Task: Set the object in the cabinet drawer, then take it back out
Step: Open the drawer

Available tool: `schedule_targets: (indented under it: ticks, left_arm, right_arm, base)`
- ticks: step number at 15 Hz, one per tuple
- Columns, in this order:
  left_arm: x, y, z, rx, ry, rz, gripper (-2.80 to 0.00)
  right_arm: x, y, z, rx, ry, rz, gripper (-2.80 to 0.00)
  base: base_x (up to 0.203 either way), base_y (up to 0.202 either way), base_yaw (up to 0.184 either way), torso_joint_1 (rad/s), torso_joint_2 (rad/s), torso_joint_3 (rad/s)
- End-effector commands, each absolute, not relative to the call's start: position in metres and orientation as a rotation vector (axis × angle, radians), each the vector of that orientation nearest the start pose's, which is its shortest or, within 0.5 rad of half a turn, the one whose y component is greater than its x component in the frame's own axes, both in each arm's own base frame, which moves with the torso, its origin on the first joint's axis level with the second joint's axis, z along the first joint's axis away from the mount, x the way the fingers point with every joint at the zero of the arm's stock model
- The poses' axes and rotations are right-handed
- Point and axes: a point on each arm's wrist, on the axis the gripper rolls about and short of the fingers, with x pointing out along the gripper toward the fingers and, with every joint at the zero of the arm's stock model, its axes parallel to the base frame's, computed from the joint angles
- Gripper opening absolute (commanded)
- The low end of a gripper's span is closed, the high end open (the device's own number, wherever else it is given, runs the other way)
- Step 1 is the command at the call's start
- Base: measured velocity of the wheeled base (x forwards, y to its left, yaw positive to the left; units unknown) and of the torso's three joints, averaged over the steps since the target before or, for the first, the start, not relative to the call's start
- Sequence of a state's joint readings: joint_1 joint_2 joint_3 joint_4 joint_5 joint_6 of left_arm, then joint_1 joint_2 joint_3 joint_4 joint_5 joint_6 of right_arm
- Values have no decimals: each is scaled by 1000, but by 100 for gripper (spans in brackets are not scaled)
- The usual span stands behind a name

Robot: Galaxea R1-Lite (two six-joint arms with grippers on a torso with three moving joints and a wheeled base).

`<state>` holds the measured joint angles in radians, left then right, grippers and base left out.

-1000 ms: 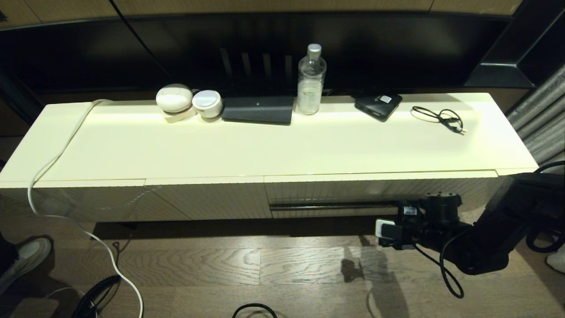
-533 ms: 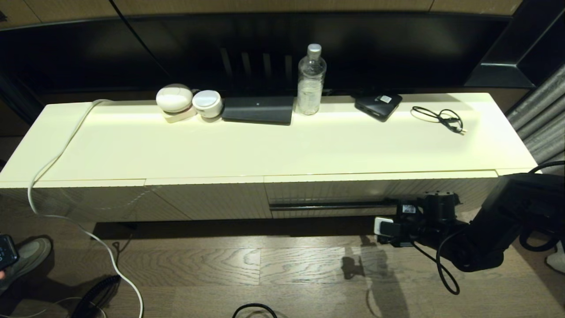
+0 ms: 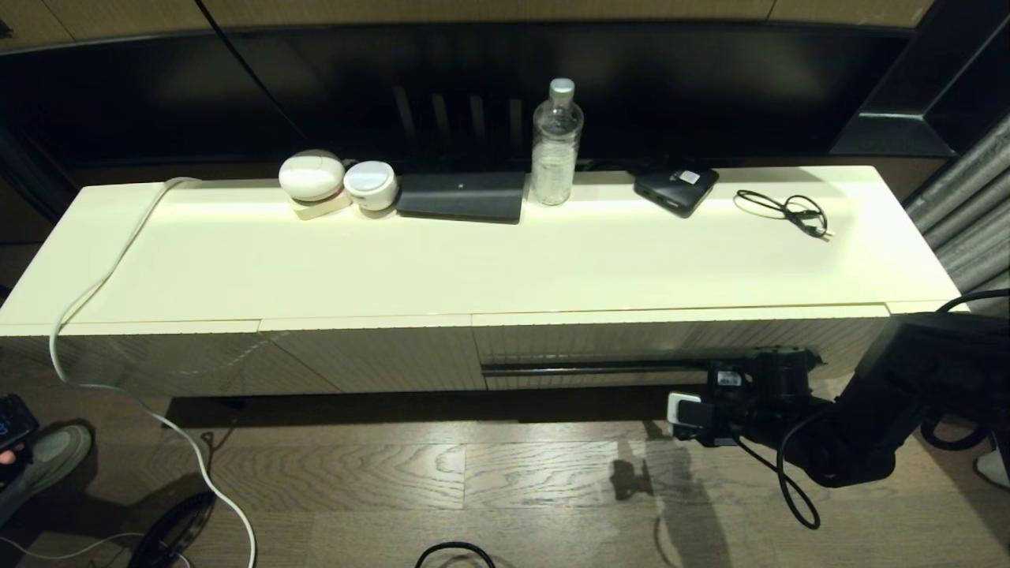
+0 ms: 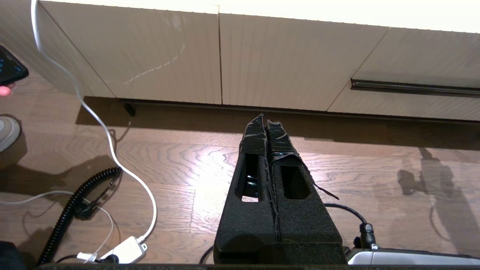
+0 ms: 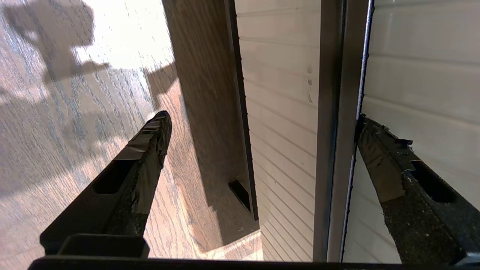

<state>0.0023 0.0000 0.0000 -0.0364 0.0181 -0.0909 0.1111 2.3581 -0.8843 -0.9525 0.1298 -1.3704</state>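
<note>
- Currently: drawer [image 3: 671, 347] reads as shut. Ribbed front sits flush with the neighbouring panels [image 3: 371, 355] in head view, no interior showing.
- Umbrella: not visible in any view. Not on the cabinet top [image 3: 473, 260], not on the floor [image 3: 473, 473], not in either claw. Can't say where it is; could be inside the shut drawer, but that's a guess only.
- R gripper [image 5: 258, 120]: low at the drawer's right end, just in front of the handle groove [image 3: 592, 368]. Fingers wide apart. In R wrist view one finger [image 5: 378, 150] lies at the edge of the groove [image 5: 337, 131], the other [image 5: 150, 138] hangs out over the floor. Contact w/ groove: looks touching or nearly so, can't confirm.
- L gripper [image 4: 267, 123]: fingers pressed together, nothing between them, pointed at the cabinet base from near-left, over the floor. Idle.
- Progress, judged: w/ drawer shut and R claw at the groove, this is either the start (open, then load) or the midpoint (re-open to retrieve). Pics alone don't settle which.
- Left either way: hook the groove, pull drawer out, handle the umbrella.
- Cabinet top, far edge, untouched: bottle [image 3: 557, 142], small black box w/ white label [image 3: 676, 188], thin cable [image 3: 785, 210], flat dark slab [image 3: 461, 196], two white round items [image 3: 335, 180].
- White cord [image 3: 102, 292] trails off the left end to the floor.
</note>
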Motion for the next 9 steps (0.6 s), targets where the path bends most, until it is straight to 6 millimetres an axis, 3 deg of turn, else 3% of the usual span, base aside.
schedule_targets:
  ticks: [1, 5, 9]
  left_arm:
    - [-23, 0, 79, -92, -39, 20, -280]
    - [-23, 0, 79, -92, -39, 20, -280]
    - [-23, 0, 79, -92, -39, 20, -280]
  right_arm:
    - [395, 47, -10, -1334, 277, 550, 0]
    - [395, 44, -9, -1333, 282, 542, 0]
    - [379, 43, -16, -1304, 337, 585, 0]
  base:
    - [0, 0, 0, 0, 0, 0]
    - [0, 0, 0, 0, 0, 0]
    - [0, 0, 0, 0, 0, 0]
